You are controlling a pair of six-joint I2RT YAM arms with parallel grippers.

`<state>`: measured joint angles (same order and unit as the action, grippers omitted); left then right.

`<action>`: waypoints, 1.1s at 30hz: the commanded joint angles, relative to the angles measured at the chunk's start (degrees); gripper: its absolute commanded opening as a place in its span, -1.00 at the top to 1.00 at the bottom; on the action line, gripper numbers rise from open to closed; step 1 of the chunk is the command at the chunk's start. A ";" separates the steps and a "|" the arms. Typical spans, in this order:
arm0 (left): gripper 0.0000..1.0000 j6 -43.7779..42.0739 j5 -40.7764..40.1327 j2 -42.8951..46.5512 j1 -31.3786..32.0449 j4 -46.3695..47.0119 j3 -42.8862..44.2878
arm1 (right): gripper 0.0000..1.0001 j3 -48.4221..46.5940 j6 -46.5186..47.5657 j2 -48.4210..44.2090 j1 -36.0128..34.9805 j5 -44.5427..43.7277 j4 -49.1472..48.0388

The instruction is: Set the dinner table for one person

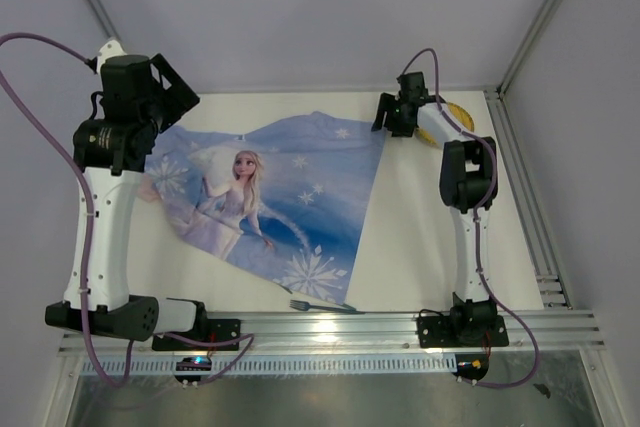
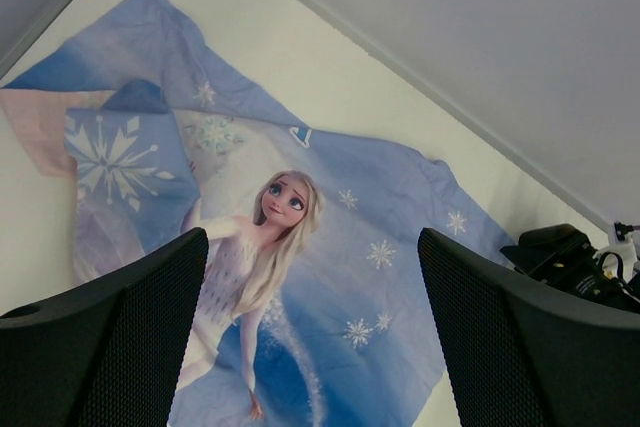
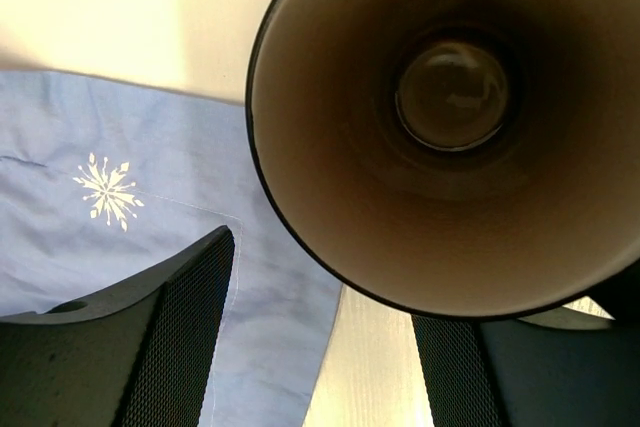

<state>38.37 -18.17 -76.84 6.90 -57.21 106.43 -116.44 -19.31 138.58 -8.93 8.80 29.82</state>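
Top external: grey walls [image 1: 300,7] on three sides; white table [image 1: 420,247] below, silver-railed, spanning the cell. Blue cloth [image 1: 290,197] rumpled on its left half. Left gripper [image 2: 315,347] wide apart above cloth. Right gripper [image 3: 325,347] apart, dark cup [image 3: 330,197] just beyond. Fork [image 1: 320,305] at cloth's near corner.

We count one worktop [image 1: 420,247]. On it we count one blue printed cloth [image 1: 300,187], which bears one pictured long-haired woman [image 1: 243,182]. We count one fork [image 1: 318,305] and one dark cup [image 3: 440,197], the cup seen from its open end. We also count one yellow thing [image 1: 460,112], too hidden to name. We count two arms, the left arm [image 1: 100,217] and the right arm [image 1: 468,182], and each has two fingers [image 2: 110,347], so four fingers in all.
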 commanded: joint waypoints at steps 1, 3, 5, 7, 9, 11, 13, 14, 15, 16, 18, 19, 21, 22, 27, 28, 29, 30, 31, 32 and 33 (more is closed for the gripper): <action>-0.76 -0.40 0.60 1.08 0.05 1.75 -1.31 | -0.43 4.02 0.67 -1.03 -0.83 2.89 0.24; -0.76 -0.31 0.95 1.16 0.05 2.19 -1.93 | -0.43 4.91 1.20 -2.09 -1.44 2.45 -0.03; -0.76 -0.05 1.47 1.08 0.05 2.63 -2.28 | -0.43 5.96 1.29 -2.79 -1.97 2.54 -0.12; -0.77 0.04 1.74 0.99 0.05 3.07 -2.72 | -0.43 7.19 1.38 -4.11 -2.41 2.80 -0.47; -0.76 0.04 2.00 0.99 0.05 3.51 -3.07 | -0.43 8.07 2.17 -5.59 -3.55 2.54 -0.47; -0.76 0.21 2.26 1.08 0.05 4.30 -3.95 | -0.43 9.48 2.78 -6.83 -4.78 2.71 -0.56; -0.76 0.39 2.62 1.25 0.05 5.35 -5.00 | -0.43 11.05 4.01 -9.19 -6.88 1.76 -0.64; -0.76 0.48 2.79 1.34 0.05 5.79 -6.05 | -0.43 11.50 4.45 -10.08 -7.67 1.05 -0.64; -0.77 0.74 2.88 1.51 0.13 6.06 -6.58 | -0.43 11.94 5.41 -11.04 -9.34 0.26 -0.64; -0.76 0.83 3.14 1.60 0.05 6.41 -7.02 | -0.43 12.90 5.77 -12.88 -10.22 -1.83 -0.64; -0.76 1.00 3.41 1.60 0.05 7.20 -8.17 | -0.43 13.96 6.74 -14.74 -11.72 -4.13 -0.73; -0.76 1.09 3.58 1.60 0.05 7.37 -8.34 | -0.43 15.09 7.00 -15.62 -13.03 -5.79 -0.82; -0.76 1.09 3.76 1.52 0.05 7.82 -8.61 | -0.43 16.24 7.44 -18.08 -14.18 -7.65 -0.82; -0.76 1.01 3.85 1.52 0.05 7.82 -8.61 | -0.43 17.73 7.45 -18.96 -14.97 -8.26 -0.99; -0.76 0.48 4.11 1.69 0.05 8.69 -8.61 | -0.42 22.57 6.39 -23.53 -16.03 -8.45 -3.72; -0.76 0.48 4.20 1.69 0.05 8.61 -8.52 | -0.33 22.66 6.65 -23.71 -16.12 -8.36 -3.63; -0.76 0.56 4.37 1.69 0.13 8.69 -8.52 | -0.23 22.58 6.83 -23.71 -16.21 -8.36 -3.37; -0.76 0.48 4.46 1.69 0.05 8.87 -8.61 | -0.13 22.66 6.92 -23.80 -16.21 -8.36 -3.37; -0.76 0.39 4.38 1.87 0.05 8.87 -8.61 | 0.02 22.58 7.18 -23.80 -16.21 -8.53 -3.37; -0.77 0.13 4.38 1.87 0.05 8.96 -8.52 | 0.28 22.58 7.18 -23.80 -16.21 -8.53 -3.19; -0.76 0.04 4.38 1.87 0.05 8.87 -8.52 | 0.35 22.40 7.09 -23.62 -16.21 -8.62 -3.02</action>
<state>38.92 -14.74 -76.51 6.90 -50.85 97.73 -94.15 -12.93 116.84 -25.21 1.58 27.97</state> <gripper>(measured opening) 0.882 0.379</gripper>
